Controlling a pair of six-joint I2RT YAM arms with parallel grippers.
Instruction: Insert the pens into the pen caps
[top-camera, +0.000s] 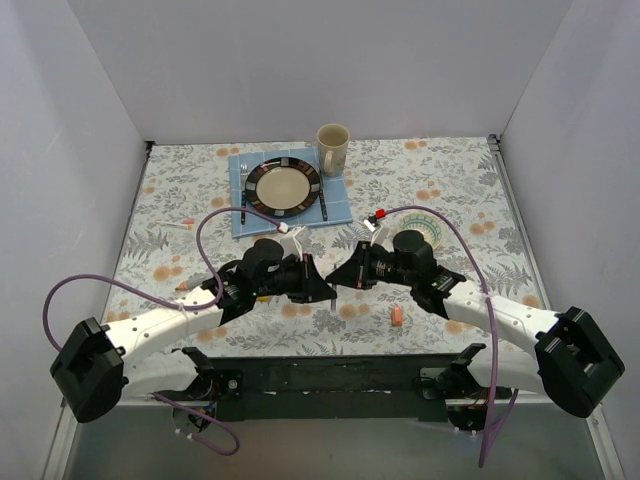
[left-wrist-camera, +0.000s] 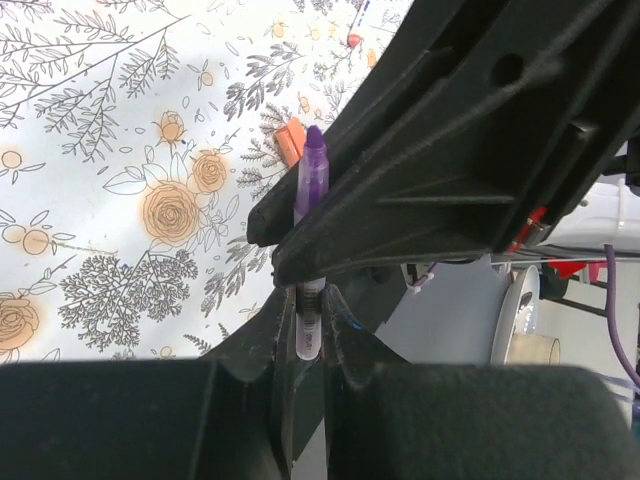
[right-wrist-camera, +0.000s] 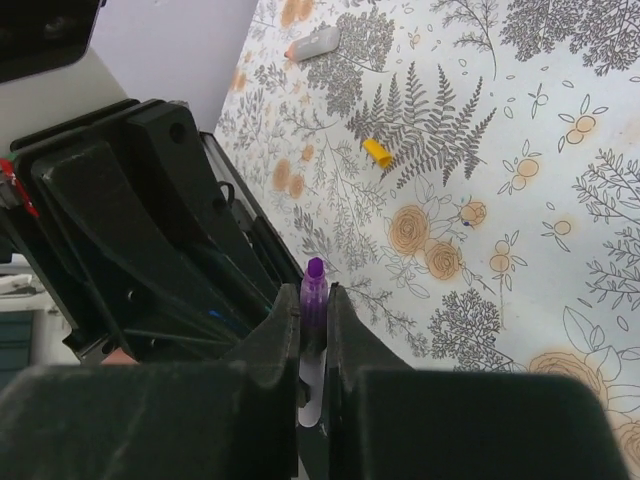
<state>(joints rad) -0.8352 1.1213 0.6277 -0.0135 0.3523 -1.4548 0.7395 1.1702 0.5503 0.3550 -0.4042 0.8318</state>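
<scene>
White walls box in a floral counter (top-camera: 450, 180). The two arms reach inward and meet over its middle, toward the near edge. At the far edge a blue mat (top-camera: 340, 205) carries a dark-rimmed plate (top-camera: 255, 180), with a mug (top-camera: 333, 148) at the mat's far right corner.

The left pincer (left-wrist-camera: 308, 300) is clamped tight on the whitish barrel of the purple pen (left-wrist-camera: 311, 175). The right pincer (right-wrist-camera: 314, 300) is closed just as tightly on the pen's purple end, so the pen hangs above the counter between them.

A whitish pen (right-wrist-camera: 313, 43) with a pinkish end lies toward the left edge. The yellow cap (right-wrist-camera: 377, 152) lies between it and the pincers. The orange cap (top-camera: 397, 316) sits by the near edge, right of centre.
</scene>
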